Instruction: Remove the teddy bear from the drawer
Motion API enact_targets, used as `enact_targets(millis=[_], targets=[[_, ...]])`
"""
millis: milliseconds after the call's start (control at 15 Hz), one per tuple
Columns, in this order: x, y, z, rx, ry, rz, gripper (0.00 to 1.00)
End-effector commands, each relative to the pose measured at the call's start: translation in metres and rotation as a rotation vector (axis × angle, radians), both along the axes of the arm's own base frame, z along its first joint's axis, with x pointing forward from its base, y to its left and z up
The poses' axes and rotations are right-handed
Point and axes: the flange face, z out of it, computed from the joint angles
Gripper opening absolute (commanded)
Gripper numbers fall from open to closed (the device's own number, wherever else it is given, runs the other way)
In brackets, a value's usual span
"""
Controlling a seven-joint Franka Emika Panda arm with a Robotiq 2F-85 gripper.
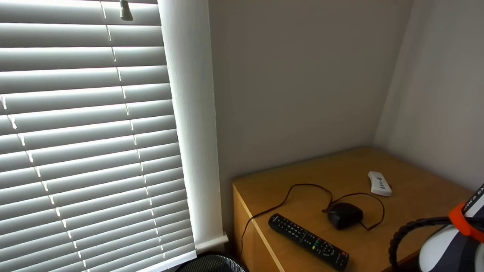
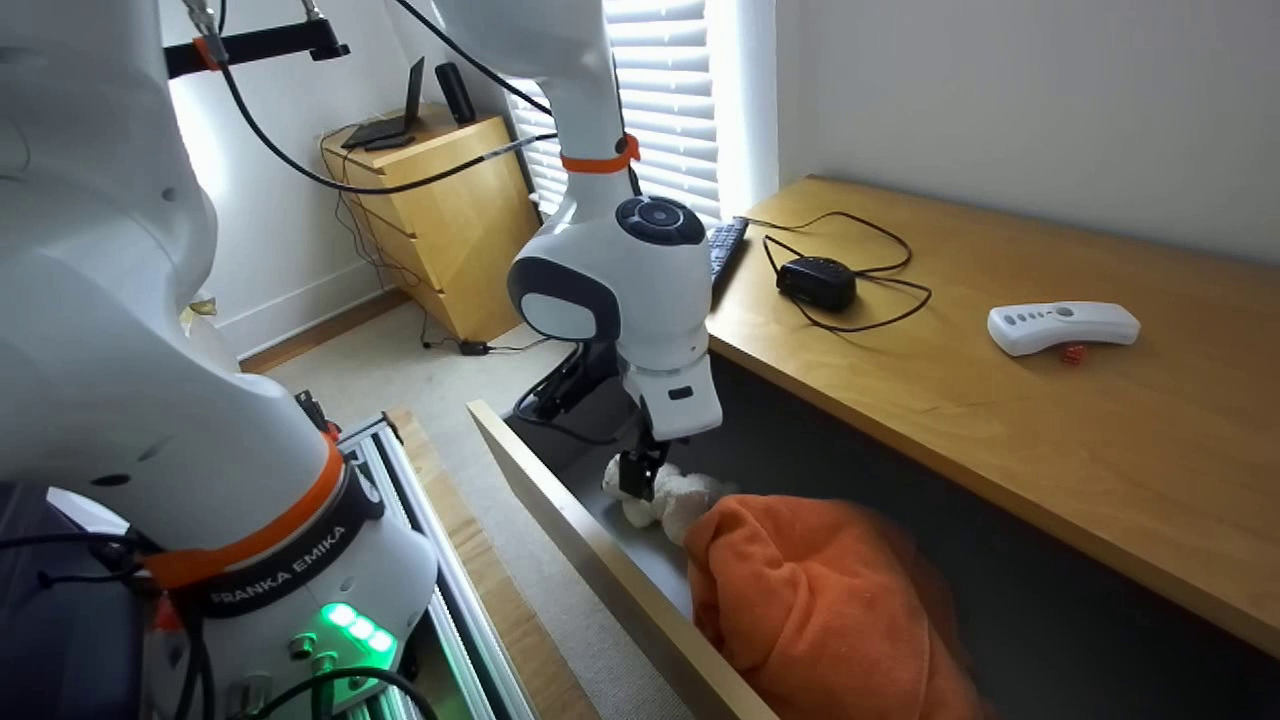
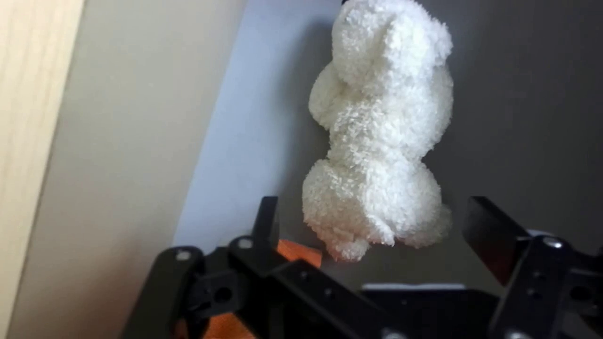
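Four hazards are being logged at the drawer (image 2: 605, 560). The teddy bear (image 3: 381, 127) is being found inside it, on the drawer floor (image 3: 240, 141), near the drawer front (image 3: 127, 141). Over the toy the gripper (image 3: 373, 214) is being presented with its fingers (image 3: 266, 221) well apart; nothing is being clamped, and in the wrist view the hind end is being bracketed. Clearance between fingers and drawer floor is not being established by any view.

First, a slip is being anticipated: the plush is being judged soft and yielding, and should only the hind end or the upper pile be taken, through too shallow or too rearward a closing, a squeezing-out of the toy is being expected. Second, a snag is being weighed at the orange cloth (image 2: 820, 590), a corner of which is being seen in the wrist view just beside the finger nearer the drawer front; in a low grasp, a gathering of fabric with the toy is being considered possible. Third, a knock against the drawer front is being rated possible, room on that side being limited. Fourth, for the lift, the edge of the table (image 2: 1000, 430) is being flagged: without enough height, a brush against it and a drop are being treated as credible
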Motion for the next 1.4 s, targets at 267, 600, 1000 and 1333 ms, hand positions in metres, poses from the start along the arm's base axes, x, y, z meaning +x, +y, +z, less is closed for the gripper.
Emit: enact_targets(millis=[267, 600, 1000, 1333], targets=[[0.021, -0.007, -0.030, 0.015, -0.003, -0.043, 1.00], [0.018, -0.011, -0.059, 0.018, 0.037, -0.060, 1.00], [0.028, -0.009, -0.083, -0.010, -0.003, -0.039, 1.00], [0.030, -0.002, -0.100, -0.018, -0.018, -0.028, 1.00]])
